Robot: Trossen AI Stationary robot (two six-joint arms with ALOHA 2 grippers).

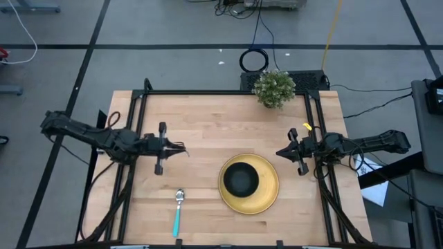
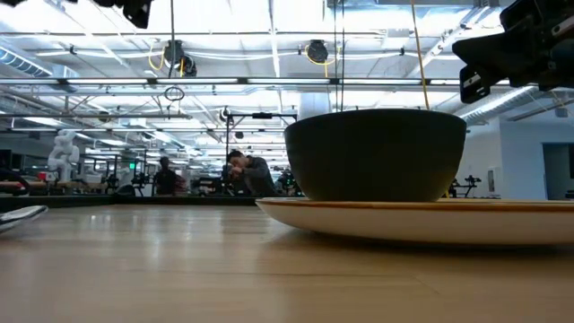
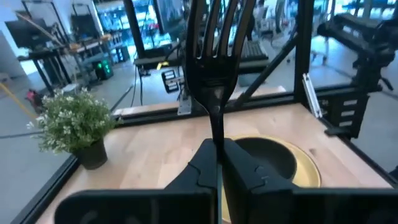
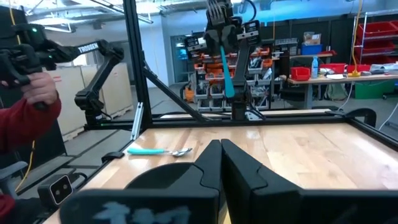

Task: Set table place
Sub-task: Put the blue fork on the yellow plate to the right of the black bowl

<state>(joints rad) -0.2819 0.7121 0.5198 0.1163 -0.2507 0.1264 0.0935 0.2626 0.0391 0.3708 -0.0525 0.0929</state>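
Overhead, the table (image 1: 208,131) fills the middle of the scene, its light wooden top boxed in by black rails. The two dark arms reach in over it from either side. The left gripper (image 1: 181,147) hangs over the left-centre of the top, clear of the surface, its fingers clamped on the fork (image 3: 214,68). In the left wrist view the fork stands up from between the closed fingers, tines away from the camera; in the right wrist view its turquoise handle hangs down below the gripper. The right gripper (image 1: 280,153) sits over the right part of the table, just beside the plate's rim, fingers pressed together and holding nothing.

The yellow plate (image 1: 266,197) lies toward the near edge, a little right of centre. The black bowl (image 1: 241,179) rests on it, slightly off toward the plate's left side; from table height it stands upright on the plate. A small potted plant (image 1: 274,88) stands at the far edge, right of centre, well apart from the plate.

The spoon (image 1: 178,211) lies flat left of the plate, near but not touching it, bowl end pointing toward the far side and turquoise handle toward the near edge.

A person's hand (image 4: 42,87) in a red sleeve shows beyond the table in the right wrist view.
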